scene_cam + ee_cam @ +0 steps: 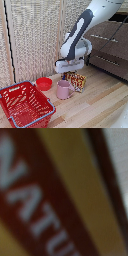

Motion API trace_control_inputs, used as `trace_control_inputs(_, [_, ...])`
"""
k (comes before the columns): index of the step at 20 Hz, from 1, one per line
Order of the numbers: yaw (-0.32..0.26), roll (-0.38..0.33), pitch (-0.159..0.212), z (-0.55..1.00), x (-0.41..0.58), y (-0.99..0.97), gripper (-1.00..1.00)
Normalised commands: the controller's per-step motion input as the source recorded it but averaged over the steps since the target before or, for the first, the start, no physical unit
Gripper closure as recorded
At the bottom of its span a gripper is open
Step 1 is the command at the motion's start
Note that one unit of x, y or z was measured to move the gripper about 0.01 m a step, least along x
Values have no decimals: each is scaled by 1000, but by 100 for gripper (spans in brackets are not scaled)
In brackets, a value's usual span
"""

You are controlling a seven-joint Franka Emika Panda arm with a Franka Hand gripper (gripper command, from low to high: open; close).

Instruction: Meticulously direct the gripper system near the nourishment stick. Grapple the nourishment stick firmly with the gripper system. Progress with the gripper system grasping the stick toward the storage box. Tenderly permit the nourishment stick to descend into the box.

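Note:
The nourishment stick (78, 80) is an orange-yellow package with red and white print, on the wooden table just behind the pink mug. The white hand of the gripper system (69, 73) hangs right over the package's end nearer the exterior view's left, at or touching it. Its fingers are too small and blurred to show their state. The wrist view is filled by a blurred close-up of the package (75, 193), with white letters on a red band; no fingers show clearly there. The red wire storage box (25, 102) stands at the exterior view's lower left, apart from the hand.
A pink mug (63, 90) stands directly in front of the package. A small red bowl (44, 83) sits between the mug and the basket. A slatted screen (35, 35) stands behind, and a dark drawer cabinet (107, 50) is at the exterior view's right.

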Motion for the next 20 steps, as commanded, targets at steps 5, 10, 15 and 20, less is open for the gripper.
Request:
trace_control_inputs(5, [-25, -15, -1, -1, -3, 150, 100])
trace_control_inputs(10, [-107, 0, -7, 30, -45, 174, 100])
trace_control_inputs(15, [-96, 0, 0, 123, -9, 129, 100])
trace_control_inputs(20, [-4, 0, 12, 461, 38, 14, 100])
